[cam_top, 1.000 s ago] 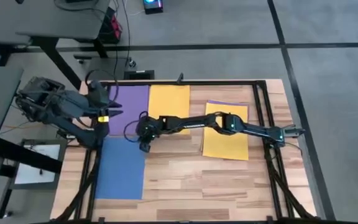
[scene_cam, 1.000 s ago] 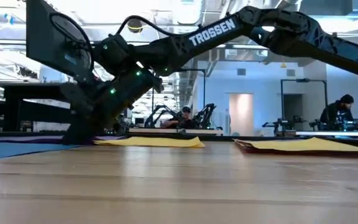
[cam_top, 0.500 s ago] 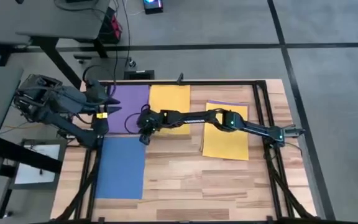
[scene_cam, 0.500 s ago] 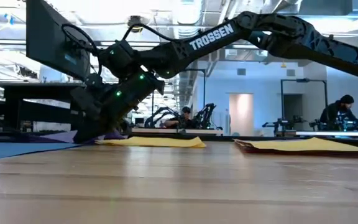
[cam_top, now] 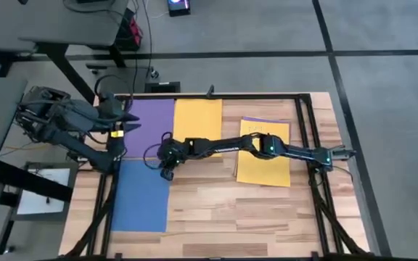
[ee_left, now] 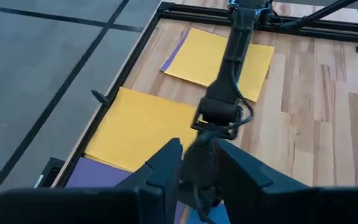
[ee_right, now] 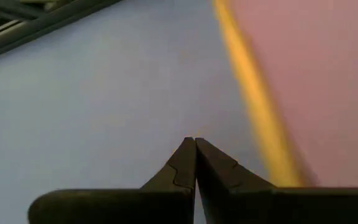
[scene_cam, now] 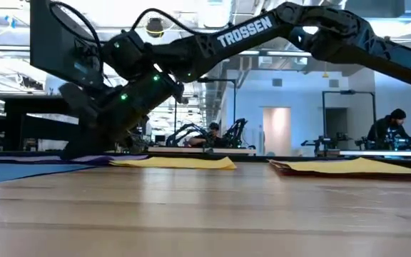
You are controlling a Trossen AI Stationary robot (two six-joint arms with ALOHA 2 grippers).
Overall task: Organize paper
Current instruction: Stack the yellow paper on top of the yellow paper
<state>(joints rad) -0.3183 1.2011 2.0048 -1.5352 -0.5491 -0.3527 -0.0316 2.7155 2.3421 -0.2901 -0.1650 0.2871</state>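
Your right arm reaches across the table from its base at the 3 o'clock edge, stretched nearly flat, with the right gripper (cam_top: pixel 167 168) low over the wood toward 9 o'clock. In the right wrist view its fingers (ee_right: pixel 185 163) are pressed together tip to tip with nothing between them, the tips right down at the blue sheet (ee_right: pixel 104 99).

From above, the gripper sits at the near corner of the purple sheet (cam_top: pixel 149 125), where that sheet, the blue sheet (cam_top: pixel 141 194) and the yellow sheet (cam_top: pixel 197 116) come close together. The purple lies at 12 o'clock of the gripper, the blue at 7 o'clock, the yellow at 1 o'clock. A second yellow sheet (cam_top: pixel 264 161) lies well apart toward 3 o'clock, under the right forearm, with a purple edge (cam_top: pixel 261 121) showing from beneath its far side.

Your left arm is folded back at the 9 o'clock edge, the left gripper (cam_top: pixel 130 123) hovering over the purple sheet's outer edge; its fingers (ee_left: pixel 160 168) stand narrowly apart, holding nothing.

In the low view the right gripper (scene_cam: pixel 84 146) hides the purple and blue sheet edges behind it, so you cannot tell whether the tips touch paper. The pink-toned area in the right wrist view is the purple sheet.
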